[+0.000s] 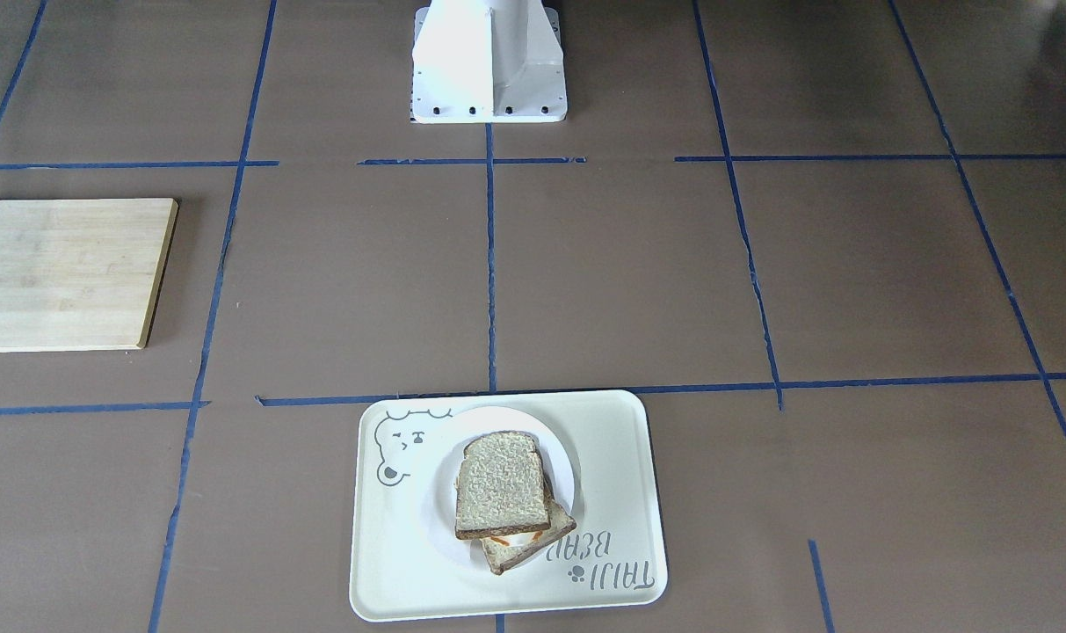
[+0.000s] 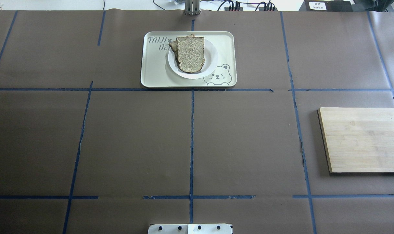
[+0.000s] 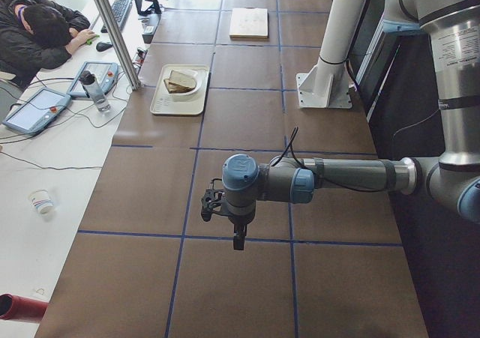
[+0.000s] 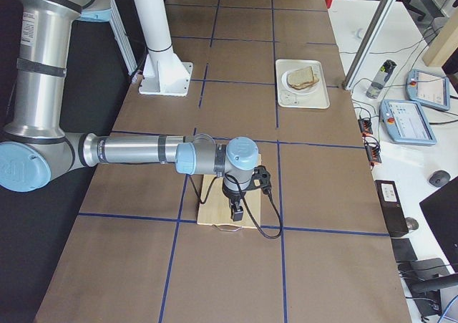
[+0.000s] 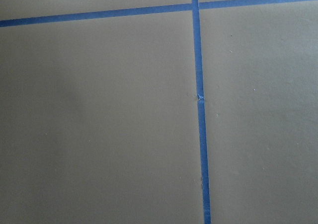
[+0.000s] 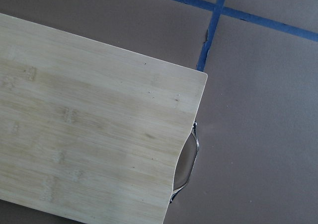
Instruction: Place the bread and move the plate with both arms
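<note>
The plain bread (image 1: 502, 483) lies on top of an egg-topped slice (image 1: 533, 538) on the white plate (image 1: 564, 464). The plate stands on the cream bear tray (image 1: 616, 527) at the table's far side from the robot. The bread (image 2: 190, 53), plate (image 2: 213, 61) and tray (image 2: 151, 71) also show from overhead. My left gripper (image 3: 238, 239) hangs over bare table, far from the tray. My right gripper (image 4: 236, 213) hangs over the wooden board (image 4: 215, 207). Both show only in side views, so I cannot tell whether they are open or shut.
A wooden cutting board (image 2: 365, 139) with a metal handle (image 6: 188, 167) lies on the robot's right. The white base (image 1: 489, 70) stands at the robot's edge. Blue tape lines (image 5: 199, 110) cross the brown table. An operator (image 3: 37, 27) sits at the side desk.
</note>
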